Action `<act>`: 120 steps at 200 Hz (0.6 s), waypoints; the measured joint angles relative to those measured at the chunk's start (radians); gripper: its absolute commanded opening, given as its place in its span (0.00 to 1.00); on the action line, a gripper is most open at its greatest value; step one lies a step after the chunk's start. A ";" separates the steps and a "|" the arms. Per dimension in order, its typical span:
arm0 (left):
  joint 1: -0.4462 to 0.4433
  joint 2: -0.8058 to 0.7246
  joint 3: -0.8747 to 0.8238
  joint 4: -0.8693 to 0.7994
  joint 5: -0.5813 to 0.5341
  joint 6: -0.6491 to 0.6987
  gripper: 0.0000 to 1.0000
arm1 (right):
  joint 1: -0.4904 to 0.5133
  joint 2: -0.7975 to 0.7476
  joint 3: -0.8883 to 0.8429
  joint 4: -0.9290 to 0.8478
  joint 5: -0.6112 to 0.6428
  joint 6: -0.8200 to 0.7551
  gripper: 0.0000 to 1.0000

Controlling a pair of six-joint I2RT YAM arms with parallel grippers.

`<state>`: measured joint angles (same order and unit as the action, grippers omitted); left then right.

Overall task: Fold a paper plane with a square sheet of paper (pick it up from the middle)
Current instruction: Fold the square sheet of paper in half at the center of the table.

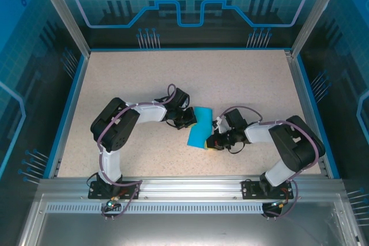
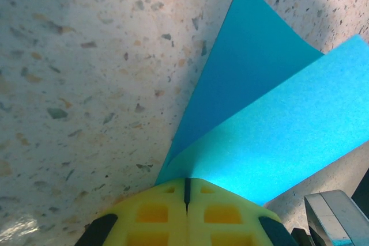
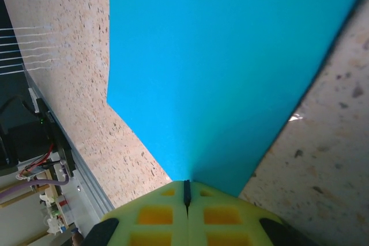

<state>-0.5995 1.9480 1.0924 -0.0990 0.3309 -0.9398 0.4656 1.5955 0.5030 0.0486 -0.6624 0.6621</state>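
Note:
The square sheet of paper (image 1: 200, 126) is bright cyan-blue and lies folded over on itself at the middle of the speckled table. My left gripper (image 1: 187, 119) is at its left edge. In the left wrist view two layers of the sheet (image 2: 271, 108) spread out from my left gripper (image 2: 186, 182), whose yellow jaws are shut on the paper's edge. My right gripper (image 1: 214, 141) is at the sheet's lower right corner. In the right wrist view the sheet (image 3: 219, 67) narrows into my right gripper (image 3: 186, 184), with its jaws pressed together on the paper.
The speckled table (image 1: 144, 73) has a raised blue rim (image 1: 75, 93) on the left and right. An aluminium rail (image 1: 190, 185) runs along the near edge by the arm bases, and it shows with cables (image 3: 40, 171) at the left of the right wrist view.

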 measured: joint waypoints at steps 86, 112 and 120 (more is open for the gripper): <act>0.000 0.002 0.006 -0.009 0.000 0.004 0.00 | 0.006 -0.034 0.000 -0.047 0.022 -0.005 0.01; 0.000 0.002 0.008 -0.010 0.000 0.004 0.00 | 0.006 -0.026 0.001 -0.051 0.026 -0.014 0.00; 0.000 0.002 0.008 -0.012 0.000 0.004 0.00 | 0.006 -0.025 0.004 -0.056 0.026 -0.016 0.00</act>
<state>-0.5995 1.9499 1.1007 -0.1108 0.3309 -0.9360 0.4713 1.5707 0.5072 -0.0071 -0.6369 0.6464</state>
